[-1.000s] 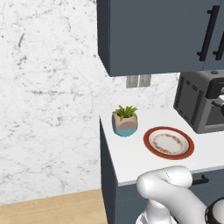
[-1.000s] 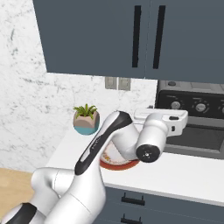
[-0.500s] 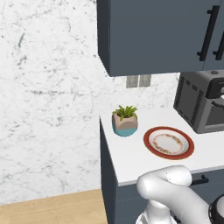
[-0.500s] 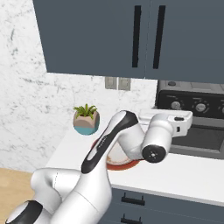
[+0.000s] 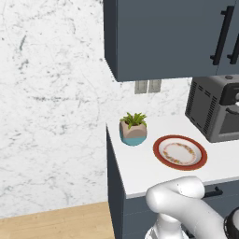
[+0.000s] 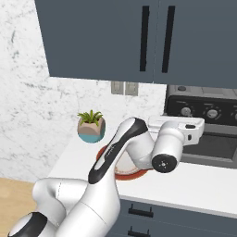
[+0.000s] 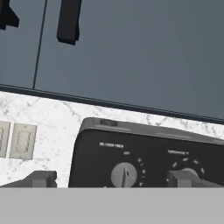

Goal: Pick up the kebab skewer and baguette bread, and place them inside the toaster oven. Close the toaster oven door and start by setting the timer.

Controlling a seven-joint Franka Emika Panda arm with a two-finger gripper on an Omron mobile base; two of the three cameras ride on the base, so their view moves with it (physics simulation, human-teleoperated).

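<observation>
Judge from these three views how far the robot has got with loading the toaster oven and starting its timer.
Done, apparently: the plate is bare, so skewer and bread have left it, though neither is visible inside the toaster oven. In hand: the open gripper, holding nothing, faces the oven's control panel near the left knob. Left: turning the timer. Whether the door is fully closed is unclear.

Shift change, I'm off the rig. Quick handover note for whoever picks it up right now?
Gripper: open, holding nothing, raised in front of the toaster oven, facing its knob panel; the left knob sits between the fingertips in the hand view.
Plate on the counter is bare; no kebab skewer or baguette bread on it or on the counter, so they're presumably already in the oven. I can't confirm that.
Toaster oven door looks shut from the right base view.
Left: turn the timer knob to start.
</observation>
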